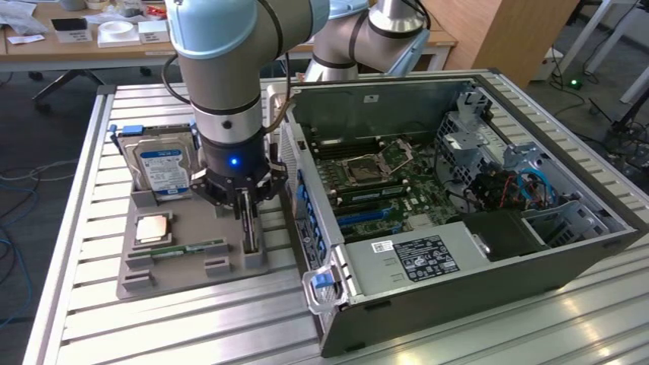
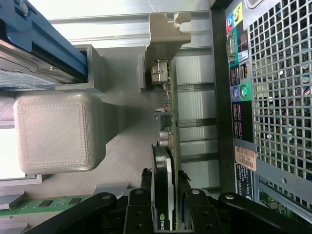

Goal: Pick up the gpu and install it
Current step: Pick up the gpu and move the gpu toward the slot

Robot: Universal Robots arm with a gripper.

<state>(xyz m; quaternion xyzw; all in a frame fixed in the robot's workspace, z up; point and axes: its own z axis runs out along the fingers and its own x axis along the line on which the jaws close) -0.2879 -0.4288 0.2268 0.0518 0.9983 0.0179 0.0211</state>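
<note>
gpu [image 2: 168, 141] on edge in grey tray [image 1: 193, 270], left of centre in exterior view, gripper [image 2: 165, 175] seemingly clamped across it: best lifted straight, clear of case [image 1: 457, 258].

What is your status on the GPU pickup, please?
Gripper down over thin dark gpu card, grip unconfirmed. Card upright on edge in grey plastic holder tray. Open dark grey computer case alongside; nothing blocking.
</note>
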